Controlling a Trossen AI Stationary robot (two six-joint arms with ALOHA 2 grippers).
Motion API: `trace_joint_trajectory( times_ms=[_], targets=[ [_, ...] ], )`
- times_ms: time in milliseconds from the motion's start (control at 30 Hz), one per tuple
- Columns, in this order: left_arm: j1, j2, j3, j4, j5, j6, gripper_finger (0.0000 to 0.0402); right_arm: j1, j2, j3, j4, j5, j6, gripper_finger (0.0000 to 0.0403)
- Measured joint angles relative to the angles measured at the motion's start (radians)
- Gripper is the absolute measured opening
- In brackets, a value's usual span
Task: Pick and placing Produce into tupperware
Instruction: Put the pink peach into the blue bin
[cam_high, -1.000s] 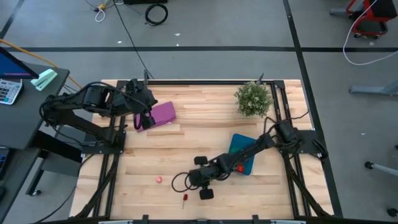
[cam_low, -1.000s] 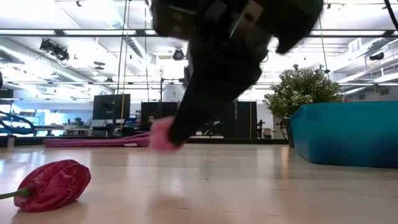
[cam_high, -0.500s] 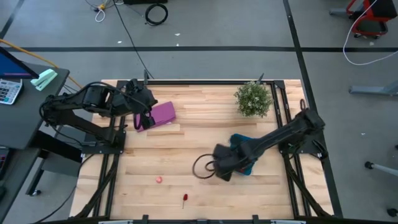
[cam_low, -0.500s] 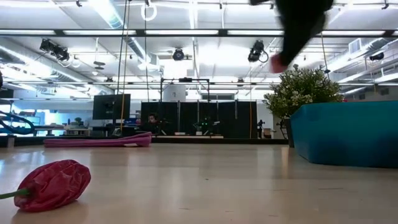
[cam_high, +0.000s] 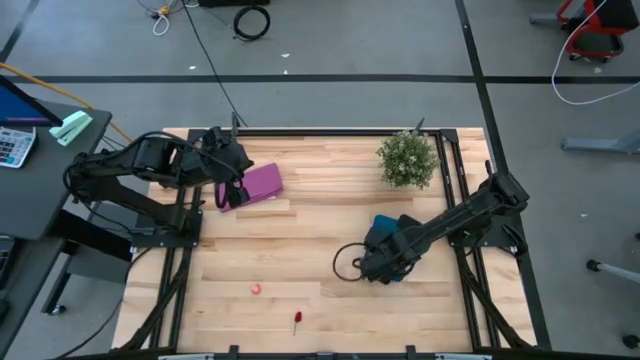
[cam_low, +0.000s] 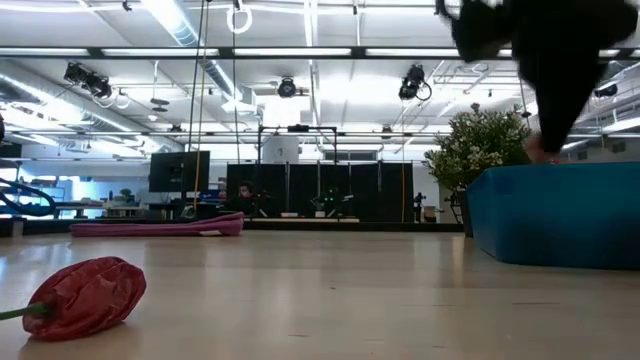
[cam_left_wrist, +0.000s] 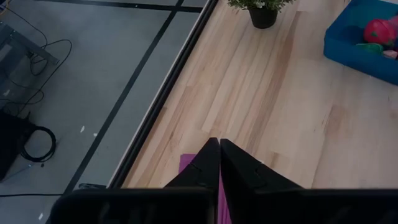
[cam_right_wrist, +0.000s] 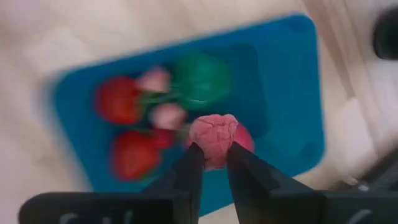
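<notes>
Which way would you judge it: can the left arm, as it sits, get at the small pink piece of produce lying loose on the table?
Probably yes. The left gripper rests shut over the purple object, the pink piece lies on bare wood on its side, with nothing between.

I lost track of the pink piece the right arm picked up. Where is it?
The pink piece is clamped in the right gripper, above the teal container at the table's right side, over the produce already inside.

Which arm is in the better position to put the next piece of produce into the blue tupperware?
The right. Its gripper already holds a pink piece directly above the tupperware. The left gripper is shut, empty, over the purple object.
</notes>
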Motion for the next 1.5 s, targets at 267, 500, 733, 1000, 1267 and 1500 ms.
trace_joint_trajectory(
  times_ms=[267, 500, 733, 1000, 1267, 1500],
  targets=[
    [0.0, 0.0, 0.0, 0.0, 0.0, 0.0, 0.002, -0.137, -0.002, -0.207, 0.069, -0.064, -0.064, 0.0092],
    [0.0, 0.0, 0.0, 0.001, 0.0, 0.0, 0.0012, -0.203, -0.004, -0.23, 0.208, -0.097, -0.241, 0.0126],
    [0.0, 0.0, 0.0, 0.001, 0.0, 0.0, 0.002, -0.267, -0.013, -0.23, 0.22, -0.128, -0.312, 0.0181],
    [0.0, 0.0, 0.0, 0.001, 0.0, 0.0, 0.0011, -0.294, -0.108, -0.144, 0.218, -0.209, -0.207, 0.0185],
    [-0.008, 0.0, -0.057, -0.001, 0.037, -0.085, 0.0023, -0.198, -0.265, -0.082, 0.39, -0.117, -0.165, 0.0158],
    [-0.105, 0.0, -0.281, 0.047, 0.304, -0.243, 0.0026, -0.033, -0.327, -0.082, 0.534, 0.117, -0.185, 0.0148]
  ],
)
